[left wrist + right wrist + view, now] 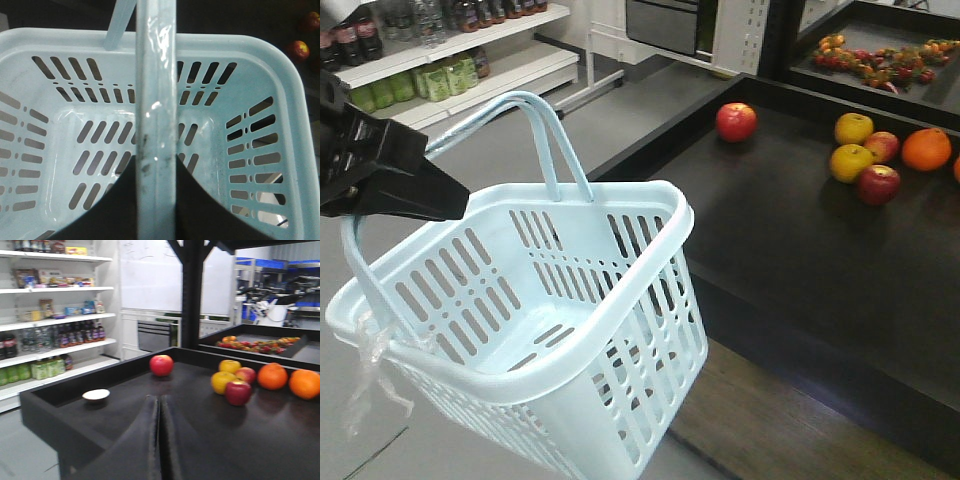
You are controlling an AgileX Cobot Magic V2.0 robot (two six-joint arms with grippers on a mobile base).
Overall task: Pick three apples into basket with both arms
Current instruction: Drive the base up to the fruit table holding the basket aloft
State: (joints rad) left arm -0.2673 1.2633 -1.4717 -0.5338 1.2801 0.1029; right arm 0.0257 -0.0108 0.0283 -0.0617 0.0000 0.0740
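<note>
My left gripper (412,188) is shut on a swing handle (156,100) of the pale blue basket (620,330), which hangs tilted and empty left of the black display table (770,260). One red apple (736,121) lies alone near the table's far left. Two more red apples (878,184) (884,146) sit in a fruit cluster at the right. In the right wrist view my right gripper (160,401) is shut and empty, low over the table's near side, short of the lone apple (161,365) and the clustered apples (238,392) (246,374).
Two yellow apples (853,128) (850,162) and two oranges (926,149) sit among the red ones. A small white dish (96,395) lies at the table's left. Stocked shelves (440,60) stand behind, and a second fruit bin (880,60) lies beyond.
</note>
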